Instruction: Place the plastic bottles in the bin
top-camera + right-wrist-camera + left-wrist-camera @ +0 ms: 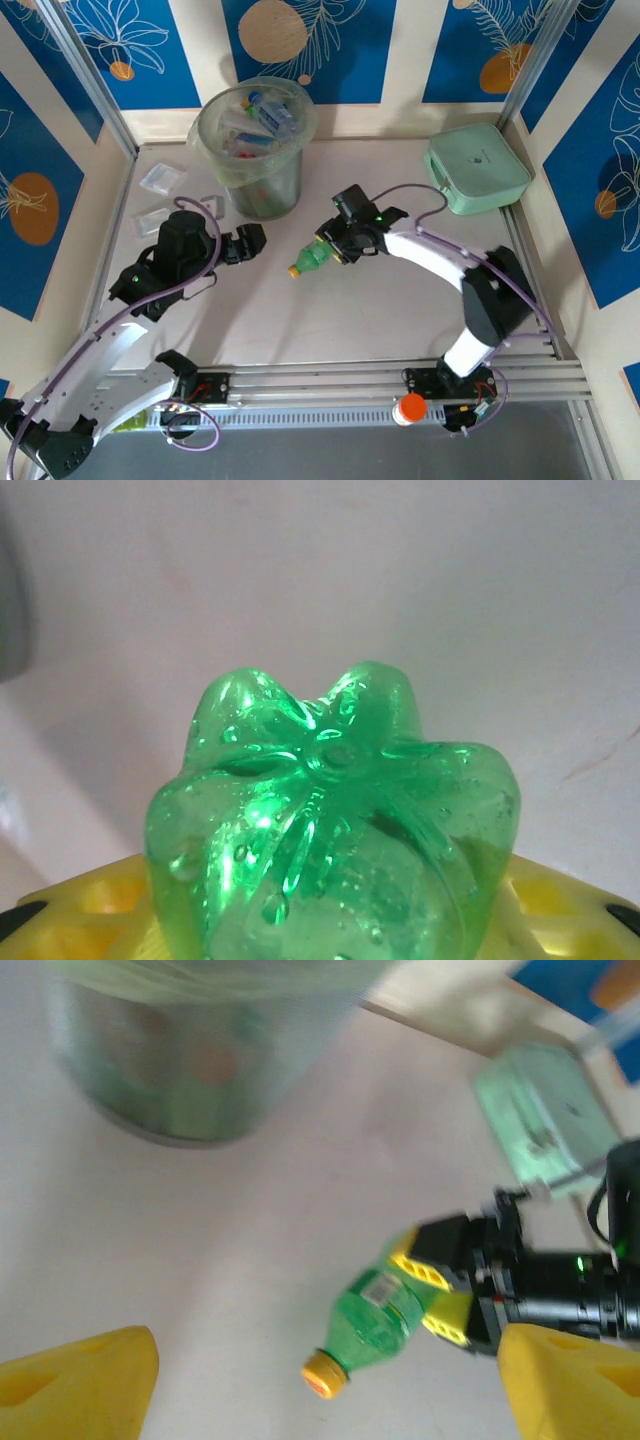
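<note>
A green plastic bottle [312, 259] with a yellow cap lies on its side near the table's middle, cap toward the left arm. My right gripper [328, 249] is shut on its base end, and the ribbed green bottom [330, 810] sits between the yellow fingers [70, 910]. In the left wrist view the bottle [385, 1315] sits ahead with the right gripper [450, 1285] clamped on it. My left gripper [247, 242] is open, its yellow fingers [80, 1380] wide apart and holding nothing, a short way left of the cap. The bin [252, 150] stands at the back with several bottles inside.
A mint-green rounded case [478, 168] lies at the back right. Two flat clear packets [160, 178] lie left of the bin. An orange-capped object [410, 408] sits by the near rail beside the right arm's base. Walls close in the table on three sides.
</note>
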